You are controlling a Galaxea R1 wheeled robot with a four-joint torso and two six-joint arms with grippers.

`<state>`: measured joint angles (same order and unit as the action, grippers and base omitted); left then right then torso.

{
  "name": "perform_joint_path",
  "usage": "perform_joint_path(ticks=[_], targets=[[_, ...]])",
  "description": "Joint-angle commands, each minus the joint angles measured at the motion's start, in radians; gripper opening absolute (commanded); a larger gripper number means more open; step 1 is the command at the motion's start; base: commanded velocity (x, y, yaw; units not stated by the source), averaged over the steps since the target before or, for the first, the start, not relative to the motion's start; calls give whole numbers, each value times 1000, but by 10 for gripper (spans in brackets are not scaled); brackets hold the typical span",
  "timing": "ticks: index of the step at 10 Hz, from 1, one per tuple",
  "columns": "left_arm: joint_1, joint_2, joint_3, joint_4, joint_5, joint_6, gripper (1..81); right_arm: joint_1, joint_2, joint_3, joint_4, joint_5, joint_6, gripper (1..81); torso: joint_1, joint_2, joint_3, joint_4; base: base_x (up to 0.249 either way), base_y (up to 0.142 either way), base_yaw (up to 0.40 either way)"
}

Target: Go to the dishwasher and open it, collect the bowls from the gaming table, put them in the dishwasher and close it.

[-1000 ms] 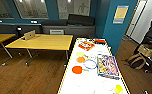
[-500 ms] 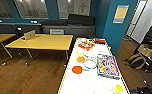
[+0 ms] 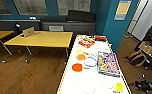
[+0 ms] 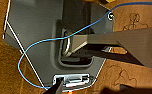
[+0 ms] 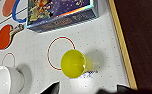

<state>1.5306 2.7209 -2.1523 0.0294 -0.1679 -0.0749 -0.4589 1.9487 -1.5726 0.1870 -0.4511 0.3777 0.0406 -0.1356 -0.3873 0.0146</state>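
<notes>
Ahead and below in the head view, the gaming table [image 3: 97, 62]: long white top, yellow edging, running away from the camera. On it, a yellow bowl [image 3: 119, 86] near the close right corner, a white bowl [image 3: 108, 82] nearer the middle. Farther along, a colourful game box [image 3: 108, 63], a red paddle [image 3: 77, 67], a blue ring [image 3: 90, 61], an orange box [image 3: 86, 42] toward the far end. To the left, a wooden desk [image 3: 42, 39] with an open laptop [image 3: 28, 32]; backpacks [image 3: 134, 58] on the floor to the right.

From the right wrist, the yellow bowl [image 5: 73, 63] upright on the dotted white top, near the yellow edge, a white bowl [image 5: 5, 79] well apart from it. Right gripper [image 5: 85, 90] off to the right of the yellow bowl, dark fingers spread apart, holding nothing.

From the left wrist, a grey robot plate, a blue cable [image 4: 42, 45], wooden floor. Left gripper [image 4: 89, 88] low at the frame edge, possibly parted, but too little visible to tell.
</notes>
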Motion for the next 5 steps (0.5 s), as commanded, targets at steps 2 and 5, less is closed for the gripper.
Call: perform_joint_path(ticks=[2,5], targets=[[-7,-10,14,11,62,9,811,125,-12,-36,31,-43,3,811,0,0,-7,0,0,0,0],[-7,-10,14,11,64,7,811,162,37,-98,49,-75,4,811,1,1,-24,0,0,0,0]])
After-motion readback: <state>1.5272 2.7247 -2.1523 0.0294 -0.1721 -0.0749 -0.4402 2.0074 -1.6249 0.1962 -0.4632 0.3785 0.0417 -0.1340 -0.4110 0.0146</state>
